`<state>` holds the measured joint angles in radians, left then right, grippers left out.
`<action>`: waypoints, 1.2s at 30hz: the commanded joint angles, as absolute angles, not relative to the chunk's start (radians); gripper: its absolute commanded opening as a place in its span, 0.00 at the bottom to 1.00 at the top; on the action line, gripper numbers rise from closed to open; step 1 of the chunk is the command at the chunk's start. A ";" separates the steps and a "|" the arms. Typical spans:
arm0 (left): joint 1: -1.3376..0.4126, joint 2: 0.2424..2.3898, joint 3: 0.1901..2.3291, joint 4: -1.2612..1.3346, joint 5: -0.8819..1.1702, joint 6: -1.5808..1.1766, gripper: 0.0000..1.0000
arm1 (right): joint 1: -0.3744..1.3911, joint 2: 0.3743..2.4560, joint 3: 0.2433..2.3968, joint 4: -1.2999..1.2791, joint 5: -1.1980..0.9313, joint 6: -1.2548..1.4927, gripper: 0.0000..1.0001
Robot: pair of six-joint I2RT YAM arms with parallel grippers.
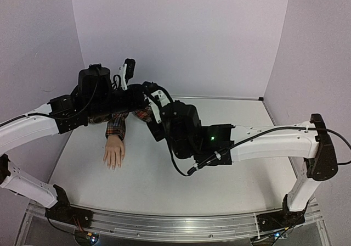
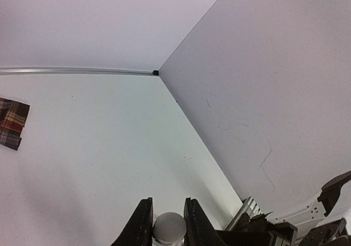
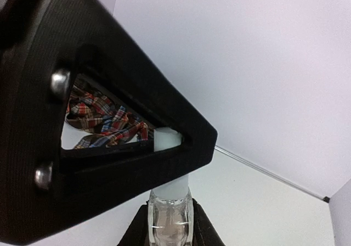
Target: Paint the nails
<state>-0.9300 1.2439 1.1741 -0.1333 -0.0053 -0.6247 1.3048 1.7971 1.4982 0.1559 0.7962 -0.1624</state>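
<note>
The flesh-coloured mannequin hand (image 1: 114, 154) lies palm down on the white table, fingers toward the near edge, its plaid sleeve (image 1: 116, 126) behind it. The nails (image 1: 112, 167) are tiny pale tips, hard to make out. Both grippers meet above the sleeve's far end. My left gripper (image 2: 167, 203) is shut on the white cap (image 2: 169, 228) of a small clear bottle. My right gripper (image 3: 170, 216) is shut on the bottle's glass body (image 3: 170, 229). The cap (image 3: 167, 139) shows through my left finger's black frame (image 3: 109, 163). The top view hides the bottle behind the arms.
The white table (image 1: 219, 169) is boxed by a pale back wall (image 1: 181, 37) and side walls (image 1: 323, 48). A metal rail (image 1: 164, 224) runs along the near edge by the arm bases. Plaid cloth shows in the left wrist view (image 2: 12, 122) and the right wrist view (image 3: 104, 119).
</note>
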 commanded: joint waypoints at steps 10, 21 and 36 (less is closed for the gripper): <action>-0.860 1.032 1.002 0.077 0.495 -0.650 0.83 | 1.118 1.401 1.149 0.310 -0.213 -0.026 0.00; -0.856 1.047 0.989 0.185 0.647 -0.639 0.62 | 1.054 1.441 1.204 0.361 -0.571 0.129 0.00; -0.856 1.064 1.003 0.163 0.708 -0.616 0.35 | 1.039 1.485 1.235 0.365 -0.558 0.158 0.00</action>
<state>-0.8564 1.0669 0.9848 0.1323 0.6688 -0.6341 1.0481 1.4737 1.1844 0.3060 -0.5701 0.1413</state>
